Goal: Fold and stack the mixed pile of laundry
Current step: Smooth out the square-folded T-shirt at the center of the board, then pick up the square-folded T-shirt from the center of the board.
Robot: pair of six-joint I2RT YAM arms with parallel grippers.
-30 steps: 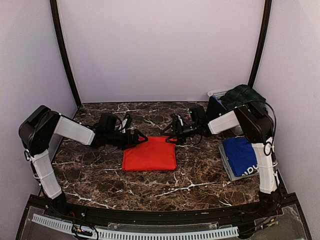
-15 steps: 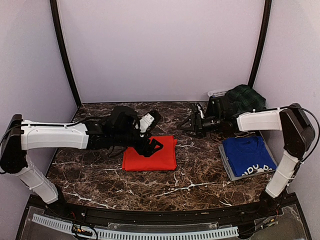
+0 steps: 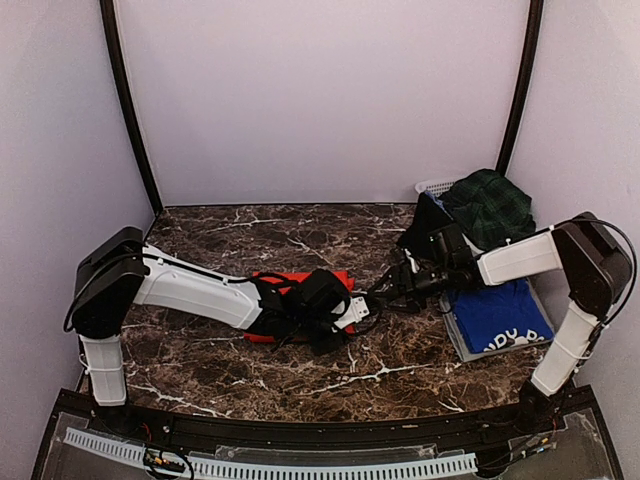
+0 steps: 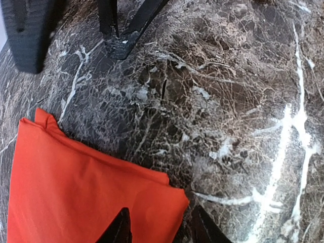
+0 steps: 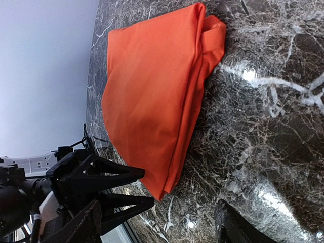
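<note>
Folded red-orange T-shirt (image 4: pixel 76 187) lies mid tabletop (image 3: pixel 200 240), both claws by its right edge.
We judge it light, soft, floppy; pinch the layered corner so folds hold. Left claw (image 4: pixel 162 228) part-open, straddling that corner, nothing gripped; right claw (image 5: pixel 159 225) wide, empty.

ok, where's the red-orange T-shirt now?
Top view: red-orange T-shirt lies folded at table centre, mostly under the left arm, right end effector just off its right edge.
</note>
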